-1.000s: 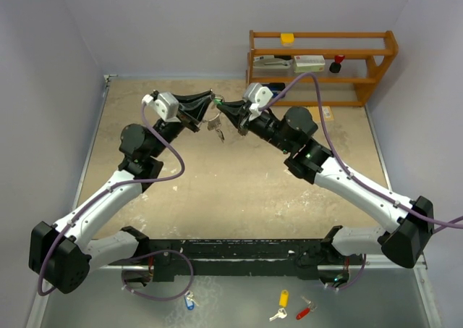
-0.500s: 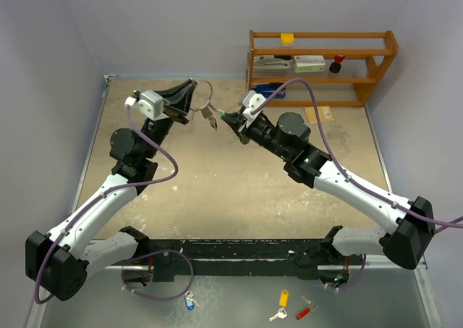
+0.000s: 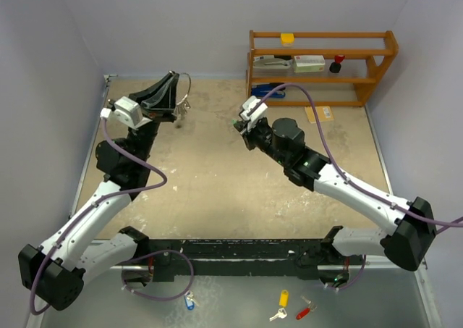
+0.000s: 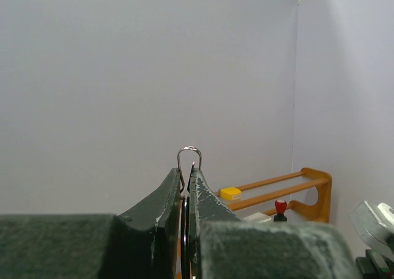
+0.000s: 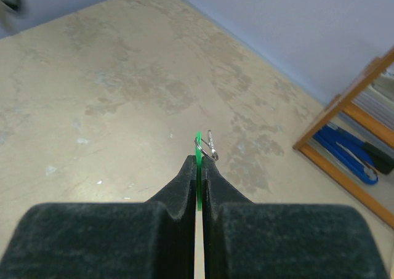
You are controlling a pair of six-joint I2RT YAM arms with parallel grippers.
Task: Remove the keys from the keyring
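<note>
My left gripper (image 3: 173, 82) is raised at the back left and shut on the thin silver keyring (image 3: 185, 86). A few small keys (image 3: 181, 111) hang from the ring. In the left wrist view the ring's wire loop (image 4: 189, 151) pokes up between the closed fingertips of the left gripper (image 4: 186, 171). My right gripper (image 3: 239, 122) is apart from the left, near the middle back. It is shut on the green-headed key (image 5: 198, 145) at the tip of the right gripper (image 5: 198, 160). A small silver ring with a metal piece (image 5: 210, 147) hangs from that key.
A wooden shelf (image 3: 322, 64) stands at the back right with a yellow block, boxes and a red-topped item. A blue object (image 5: 345, 153) lies on its lowest level. Blue-tagged (image 3: 189, 303), yellow-tagged (image 3: 283, 299) and red-tagged (image 3: 304, 313) keys lie on the near ledge.
The grippers have pulled apart. The left swung left and back with the keyring and hanging keys. The right drew back with the green key, now separate from the big ring.
</note>
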